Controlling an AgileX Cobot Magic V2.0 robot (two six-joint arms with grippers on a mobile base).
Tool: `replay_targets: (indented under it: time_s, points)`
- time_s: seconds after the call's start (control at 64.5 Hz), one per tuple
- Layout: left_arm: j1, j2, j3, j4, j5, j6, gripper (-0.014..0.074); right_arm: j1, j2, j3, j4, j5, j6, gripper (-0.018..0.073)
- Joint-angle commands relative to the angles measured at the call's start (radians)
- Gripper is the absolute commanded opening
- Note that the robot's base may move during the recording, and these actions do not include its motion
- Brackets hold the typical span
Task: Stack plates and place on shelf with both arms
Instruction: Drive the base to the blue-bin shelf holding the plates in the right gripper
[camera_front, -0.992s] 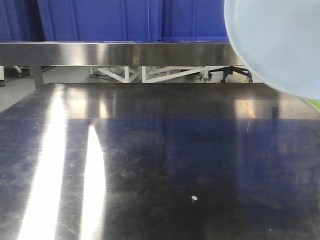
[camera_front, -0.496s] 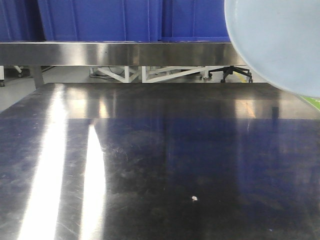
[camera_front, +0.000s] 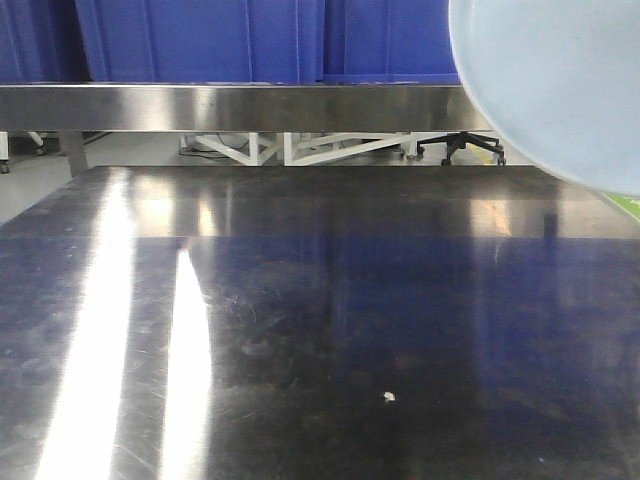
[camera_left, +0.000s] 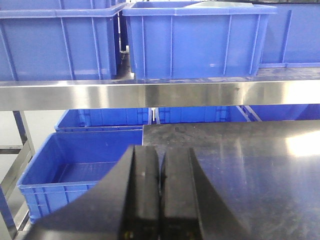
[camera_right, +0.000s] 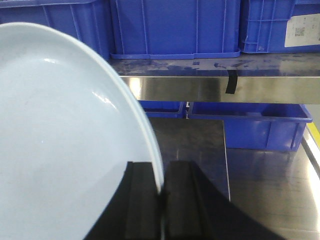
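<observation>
Front view: 1 plate (camera_front: 560, 80) hangs in the air at the upper right, cut off by the top and right edges of the frame. It is glossy, pale bluish-white, and shows a smooth rounded face. It covers the right end of the shelf (camera_front: 230, 107), whose flat steel rail carries 3 blue crates (camera_front: 200, 40). The dark steel tabletop (camera_front: 320, 330) reaches from the near edge to just below the rail. On it are 2 bright glare streaks at the left and 1 white speck (camera_front: 388, 397).

Left wrist view: the left gripper (camera_left: 160, 155) has its 2 black fingers pressed together with nothing between them. It hangs over the tabletop's left edge (camera_left: 143, 135). 3 crates stand on the tier ahead. Below the rail, 1 open crate (camera_left: 75, 175) sits lower left, with more blue crates behind it.

Right wrist view: the right gripper (camera_right: 161, 172) is clamped on the plate's rim, and the plate (camera_right: 65, 135) stands tilted up to the left. Its low upturned edge catches the light. The shelf rail (camera_right: 190, 89) ahead bears 1 strip of black tape (camera_right: 231, 82). There are 3 crates above it and 2 below. Bare tabletop lies between the fingers and the rail, and its far corner (camera_right: 222, 121) steps in toward the right.
</observation>
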Motion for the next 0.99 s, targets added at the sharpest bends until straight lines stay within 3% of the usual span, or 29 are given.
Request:
replay_targets:
  time_s: [0.0, 0.977]
  points:
    - [0.000, 0.003, -0.028, -0.002, -0.082, -0.002, 0.0082, -0.002, -0.002, -0.032, -0.007, -0.111, 0.001, 0.0049]
    - [0.000, 0.003, -0.028, -0.002, -0.082, -0.002, 0.0082, -0.002, -0.002, -0.032, -0.007, -0.111, 0.001, 0.0049]
